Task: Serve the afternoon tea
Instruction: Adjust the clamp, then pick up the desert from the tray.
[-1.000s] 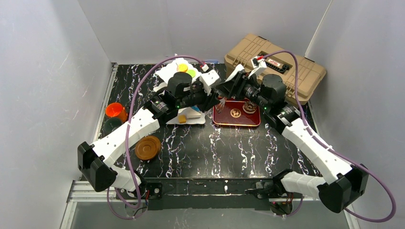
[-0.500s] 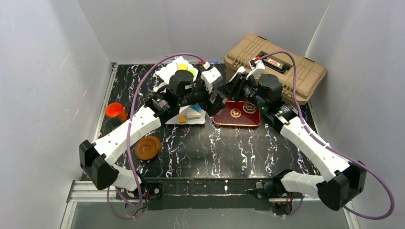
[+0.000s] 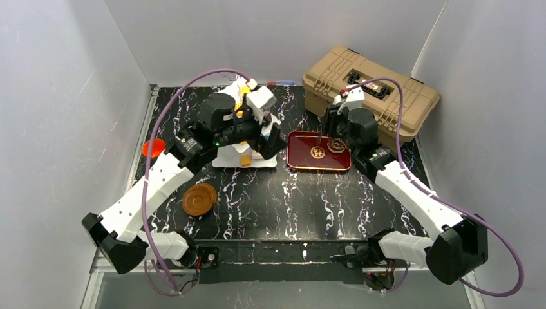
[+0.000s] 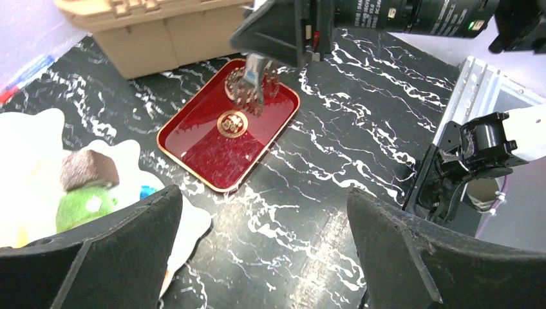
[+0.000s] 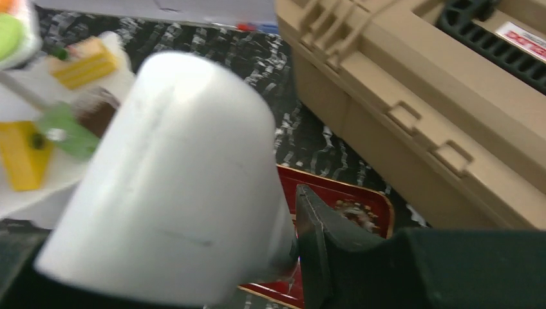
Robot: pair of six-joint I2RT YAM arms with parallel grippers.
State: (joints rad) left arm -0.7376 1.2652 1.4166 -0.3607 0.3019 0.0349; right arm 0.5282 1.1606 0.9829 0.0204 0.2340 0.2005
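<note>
Left gripper [image 4: 264, 248]: jaws wide open, empty, beside the tiered stand [image 3: 223, 158] on the worktop [image 3: 290, 199], pastries [image 4: 87, 170] aboard. Right gripper [image 4: 270, 51]: jaws clamped on metal tongs [image 4: 252, 80], tips down over the red tray [image 4: 193, 145], apparently to lift its pastry [image 4: 235, 91].

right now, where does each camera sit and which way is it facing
top external: above and behind the bases, looking down on the table; both arms show
left wrist: by the stand, facing the red tray and right gripper holding tongs; the open left gripper shows
right wrist: by the tray, facing the toolbox; one black finger shows
shared: all see the red tray
</note>
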